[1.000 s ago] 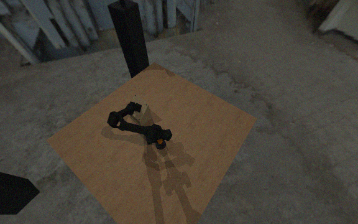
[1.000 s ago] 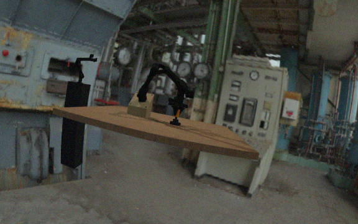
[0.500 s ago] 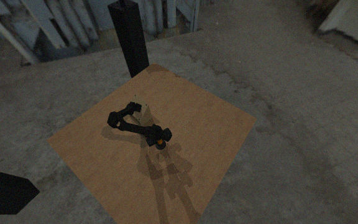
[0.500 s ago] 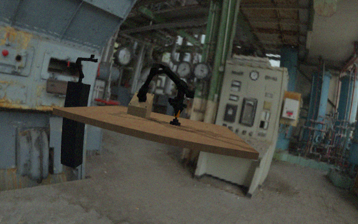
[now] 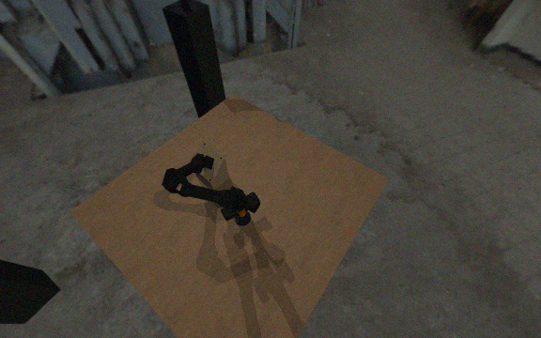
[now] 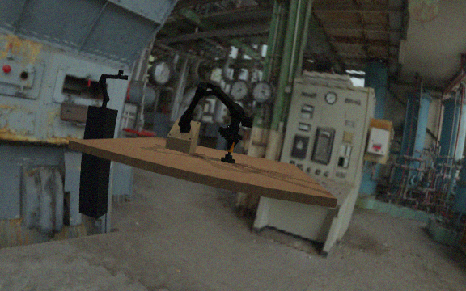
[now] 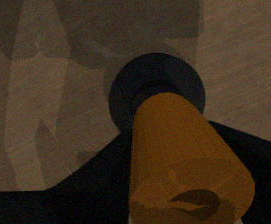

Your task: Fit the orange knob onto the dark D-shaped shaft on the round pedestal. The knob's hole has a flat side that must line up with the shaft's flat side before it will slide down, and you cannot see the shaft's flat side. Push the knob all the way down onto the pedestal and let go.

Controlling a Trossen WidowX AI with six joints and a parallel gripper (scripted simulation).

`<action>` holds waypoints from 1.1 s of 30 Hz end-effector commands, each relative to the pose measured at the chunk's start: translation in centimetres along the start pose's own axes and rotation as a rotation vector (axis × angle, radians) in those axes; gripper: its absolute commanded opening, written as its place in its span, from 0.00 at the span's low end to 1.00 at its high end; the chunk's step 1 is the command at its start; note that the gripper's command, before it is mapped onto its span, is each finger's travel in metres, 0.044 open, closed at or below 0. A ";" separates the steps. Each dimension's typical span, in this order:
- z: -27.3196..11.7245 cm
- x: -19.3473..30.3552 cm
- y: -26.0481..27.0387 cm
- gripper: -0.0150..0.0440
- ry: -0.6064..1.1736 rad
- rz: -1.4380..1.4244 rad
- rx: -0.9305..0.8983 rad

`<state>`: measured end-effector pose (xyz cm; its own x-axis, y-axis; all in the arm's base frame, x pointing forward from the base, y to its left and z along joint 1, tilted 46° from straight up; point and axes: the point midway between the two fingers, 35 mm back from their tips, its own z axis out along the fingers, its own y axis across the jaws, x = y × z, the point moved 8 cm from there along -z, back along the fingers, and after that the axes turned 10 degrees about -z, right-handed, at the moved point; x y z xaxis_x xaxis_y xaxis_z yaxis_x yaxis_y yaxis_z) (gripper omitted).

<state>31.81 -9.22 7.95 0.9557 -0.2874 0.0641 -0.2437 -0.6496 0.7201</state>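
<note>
The orange knob (image 5: 241, 213) (image 6: 231, 148) (image 7: 186, 145) is held by my gripper (image 6: 230, 145) (image 7: 167, 132), whose dark fingers are shut on its two sides. In the exterior view the knob stands close above the middle of the dark round pedestal (image 5: 243, 222) (image 6: 228, 160) (image 7: 121, 92) and looks slightly tilted. In the wrist view its lower end covers the pedestal's centre, with the dark rim showing around the far side. The shaft's flat side and the knob's hole are hidden. Whether the knob touches the shaft top is too dark to tell.
The pedestal stands on a wooden table top (image 5: 327, 174) (image 6: 148, 163). The arm's pale angular base block (image 6: 181, 144) is behind and left of the pedestal in the exterior view. A tall black post (image 5: 195, 56) (image 6: 95, 162) stands beyond the table edge. Arm shadows fall across the wood.
</note>
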 end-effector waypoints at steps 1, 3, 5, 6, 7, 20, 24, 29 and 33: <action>-0.3 0.0 -0.1 0.25 0.005 -0.073 0.006; -0.3 0.1 -0.1 0.25 0.005 -0.156 0.006; -0.3 0.2 0.0 0.25 0.005 -0.194 0.006; -0.2 0.2 0.0 0.25 0.005 -0.197 0.006; -0.2 0.2 0.0 0.25 0.005 -0.197 0.006; 0.0 0.1 -0.1 0.25 0.005 -0.197 0.006; -0.3 0.1 -0.1 0.25 0.005 -0.197 0.006; -0.3 0.2 -0.1 0.25 0.005 -0.067 0.006; -0.2 0.2 0.0 0.25 0.004 0.187 0.007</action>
<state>31.95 -9.18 8.05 0.9449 -0.3132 0.0957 -0.2840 -0.6381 0.7157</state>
